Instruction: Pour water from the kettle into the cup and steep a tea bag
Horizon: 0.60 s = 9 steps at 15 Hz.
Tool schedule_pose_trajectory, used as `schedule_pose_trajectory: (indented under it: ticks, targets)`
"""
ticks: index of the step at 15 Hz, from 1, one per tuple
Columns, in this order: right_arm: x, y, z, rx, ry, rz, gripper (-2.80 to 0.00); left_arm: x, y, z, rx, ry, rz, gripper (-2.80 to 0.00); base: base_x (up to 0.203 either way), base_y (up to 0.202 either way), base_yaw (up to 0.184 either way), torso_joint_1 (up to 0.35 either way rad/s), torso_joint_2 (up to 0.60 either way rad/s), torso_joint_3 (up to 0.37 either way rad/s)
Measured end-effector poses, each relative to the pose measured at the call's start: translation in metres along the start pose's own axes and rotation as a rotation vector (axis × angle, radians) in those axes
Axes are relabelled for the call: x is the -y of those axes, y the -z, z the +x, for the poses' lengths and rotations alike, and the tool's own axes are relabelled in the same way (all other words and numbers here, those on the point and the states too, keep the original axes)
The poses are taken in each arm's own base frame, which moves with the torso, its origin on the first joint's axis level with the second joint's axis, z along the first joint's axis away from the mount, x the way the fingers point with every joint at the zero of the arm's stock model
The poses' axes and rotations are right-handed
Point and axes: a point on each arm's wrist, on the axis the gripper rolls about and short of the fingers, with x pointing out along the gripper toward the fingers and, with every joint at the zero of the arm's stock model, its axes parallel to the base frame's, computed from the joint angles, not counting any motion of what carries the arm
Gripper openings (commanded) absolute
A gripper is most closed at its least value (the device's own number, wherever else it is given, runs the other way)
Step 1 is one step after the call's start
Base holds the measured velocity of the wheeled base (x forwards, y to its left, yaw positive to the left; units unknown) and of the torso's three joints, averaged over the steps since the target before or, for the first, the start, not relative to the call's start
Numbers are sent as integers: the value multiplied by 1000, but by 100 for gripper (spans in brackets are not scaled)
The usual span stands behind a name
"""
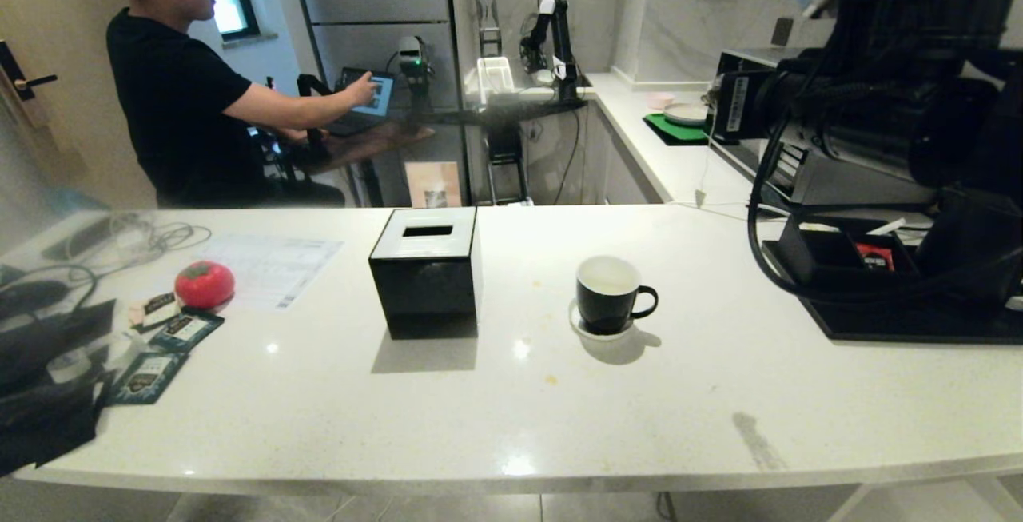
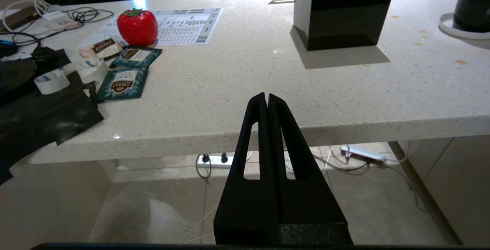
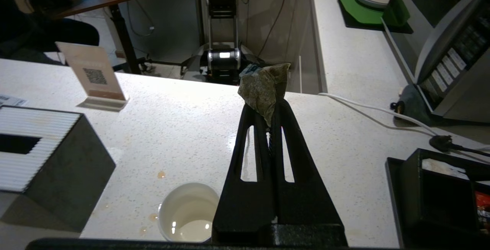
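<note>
**Tea bag held above counter, cup waiting**

White speckled stone counter (image 1: pixel 639 410) fills the foreground of a kitchen w/ marble-look walls. Glossy black mug w/ white interior (image 1: pixel 609 295) sits on its small white round saucer (image 1: pixel 577 324) near centre, handle toward robot's right; clear water (image 3: pixel 189 229) shows in the bottom of it. Black cube-shaped box w/ slot on top (image 1: pixel 427 270) stands just left of the mug, apart from it.

Right gripper (image 3: pixel 268 121) is raised above the counter, beyond the mug and to its right in the right wrist view, jaws clamped on a greyish, damp-looking tea bag (image 3: pixel 264 87) that sticks out past the fingertips. Left gripper (image 2: pixel 267 98) hangs off the counter's near edge, jaws pressed together, nothing between them.

Far left: red tomato-shaped object (image 1: pixel 204 284), flat dark teal printed sachets (image 1: pixel 185 330), printed sheet (image 1: pixel 272 262), cables. Black tray w/ compartments (image 1: pixel 903 322) at right holds a small red packet (image 1: pixel 875 257). Person in black T-shirt (image 1: pixel 180 98) sits behind the counter, touching a tablet.
</note>
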Motion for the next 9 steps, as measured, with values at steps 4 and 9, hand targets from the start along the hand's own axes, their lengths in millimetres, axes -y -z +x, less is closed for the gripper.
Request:
schedule_pose_trajectory:
  ticks: [4,9]
  targets:
    - [-11,1,-4,-2,-37,-3,-280,0,-1,0,9,13,67,-280,0,0,0,0,0,0]
    - [-21,3,-7,-9,-65,-9,-280,0,-7,-2,38,13,47,-280,0,0,0,0,0,0]
